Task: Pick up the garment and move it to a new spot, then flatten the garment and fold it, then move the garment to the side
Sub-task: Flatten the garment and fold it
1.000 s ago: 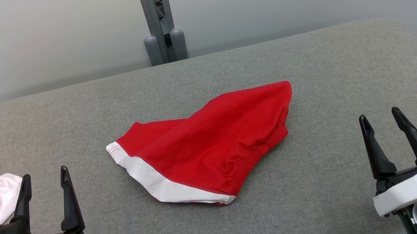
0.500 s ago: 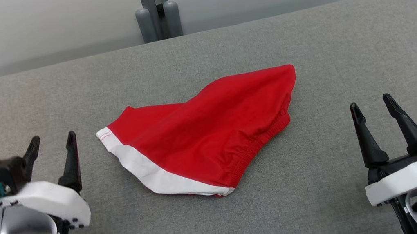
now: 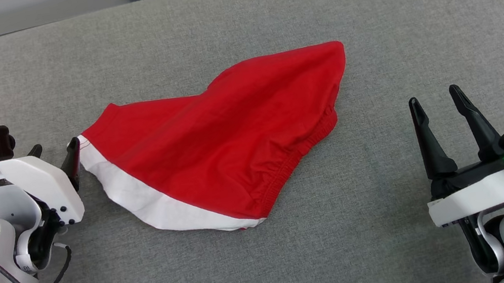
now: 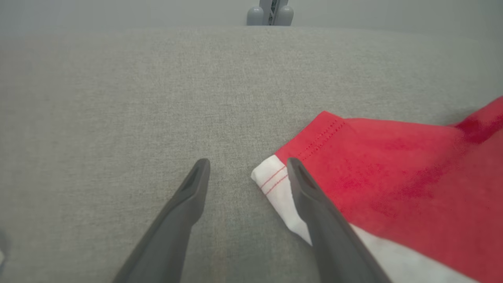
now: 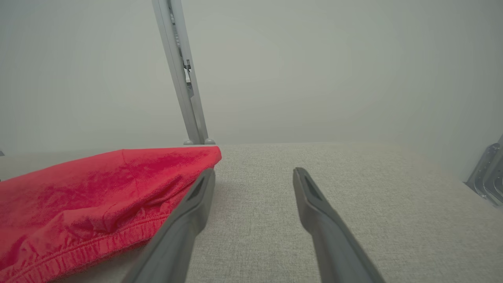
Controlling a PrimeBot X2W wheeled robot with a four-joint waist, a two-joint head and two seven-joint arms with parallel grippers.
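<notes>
Grey fabric covers the counter (image 3: 364, 20), and I see the red garment (image 3: 221, 136) lying rumpled at its centre. My left end effector (image 3: 55, 147) sits at the garment's 9 o'clock, jaws wide, with the white hem corner (image 4: 271, 179) between its fingers (image 4: 188, 196). My right end effector (image 3: 434, 96) stands at 3 o'clock, well apart from the cloth, jaws wide and empty.

Grey fabric surface (image 3: 233, 14), pale wall (image 5: 314, 59), metal post (image 5: 180, 78) behind.
</notes>
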